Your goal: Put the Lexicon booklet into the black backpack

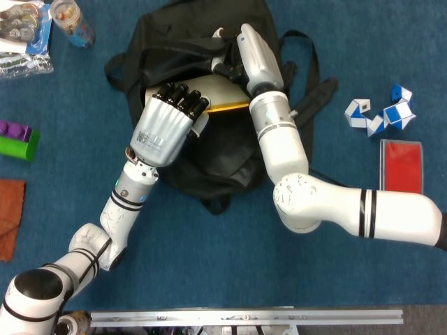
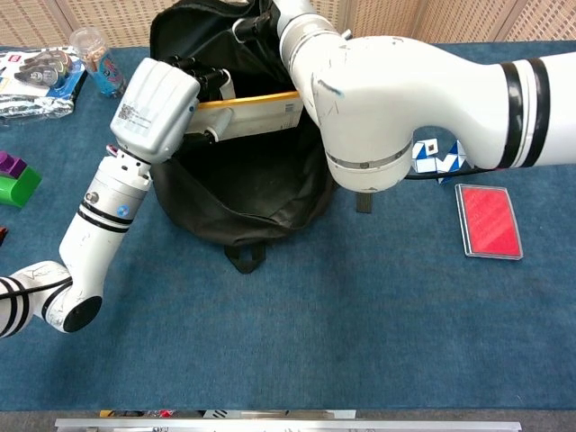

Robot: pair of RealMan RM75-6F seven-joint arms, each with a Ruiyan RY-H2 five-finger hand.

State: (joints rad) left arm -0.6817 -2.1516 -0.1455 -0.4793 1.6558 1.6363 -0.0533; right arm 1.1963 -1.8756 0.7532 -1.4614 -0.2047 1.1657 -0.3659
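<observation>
The black backpack [image 1: 209, 150] [image 2: 243, 180] lies on the blue table with its mouth open. My left hand [image 1: 166, 124] [image 2: 162, 103] holds the white booklet [image 1: 216, 94] [image 2: 256, 115], with its yellow edge, by the left end, over the bag's opening. The booklet tilts, its right end higher in the chest view. My right hand [image 1: 227, 66] [image 2: 256, 22] reaches into the far part of the bag's opening and grips the black fabric there; its fingers are mostly hidden. The right forearm crosses over the booklet's right end.
A red case [image 1: 401, 166] [image 2: 489, 221] and a blue-white twist toy [image 1: 380, 115] lie right of the bag. At far left are green and purple blocks [image 1: 17, 142], a brown item [image 1: 10, 216], snack packets [image 1: 24, 38] and a small cup [image 1: 71, 21].
</observation>
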